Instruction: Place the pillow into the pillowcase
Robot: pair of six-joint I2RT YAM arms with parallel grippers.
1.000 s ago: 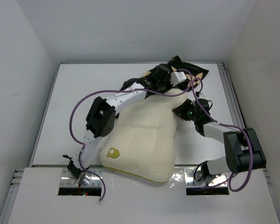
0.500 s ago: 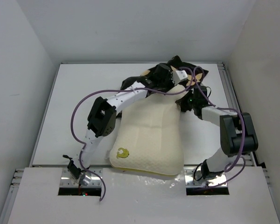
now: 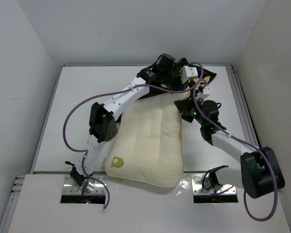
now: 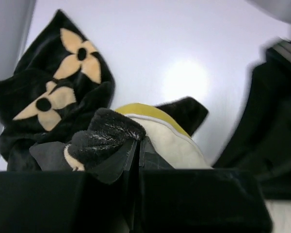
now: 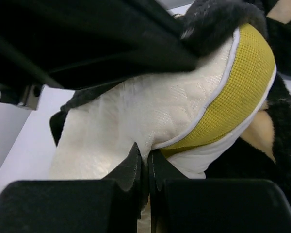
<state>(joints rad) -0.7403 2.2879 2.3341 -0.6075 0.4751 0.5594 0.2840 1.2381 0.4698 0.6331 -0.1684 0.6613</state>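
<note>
top external: the pillow [image 3: 145, 141] has slid left (its emblem [image 3: 117, 161] too).

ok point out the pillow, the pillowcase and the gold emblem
pillow [image 3: 150, 141], top external view, middle of its cream top face
pillowcase [image 4: 80, 54], left wrist view, on the upper tan flower print
gold emblem [image 3: 117, 161], top external view, centre of the mark

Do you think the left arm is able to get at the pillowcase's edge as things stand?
Probably yes: the left gripper already looks shut on a fold of the pillowcase, right beside the pillow, and nothing stands between them.
</note>
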